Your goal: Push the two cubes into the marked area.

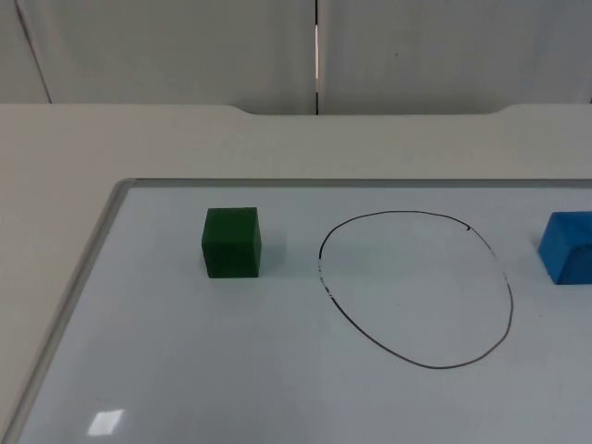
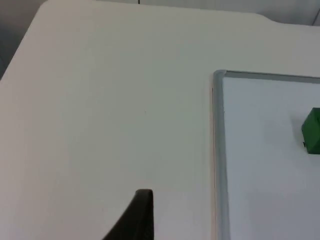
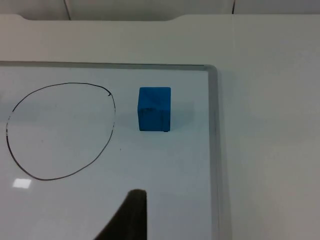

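On the white table top [image 1: 55, 157] lies a whiteboard [image 1: 185, 370] with a thin metal frame, its near part bare except for a small glare patch. Further in, a hand-drawn black outline [image 1: 416, 289], roughly oval, marks the target area on the board. Green cube [image 1: 231, 241] sits on the board just left of the outline, apart from the line, upright on a flat face. Blue cube [image 1: 567, 247] sits on the board to the right of the outline, also apart from the line and cut by the picture's edge in the top view.

Right wrist view: the blue cube [image 3: 154, 109] stands between the outline [image 3: 60, 131] and the board's right frame, near the line without touching it. One black fingertip of the right gripper [image 3: 131, 215] hangs over the board nearer than the cube, well apart from it. Spread or pressed together: cannot tell, one finger visible.

Left wrist view: the left gripper [image 2: 137, 215] hangs over the bare table top beside the board's left frame, with the green cube [image 2: 312, 131] well apart on the board. Pincer state likewise cannot be told.

Beyond the board, the table ends at the grey partition wall [image 1: 185, 46].
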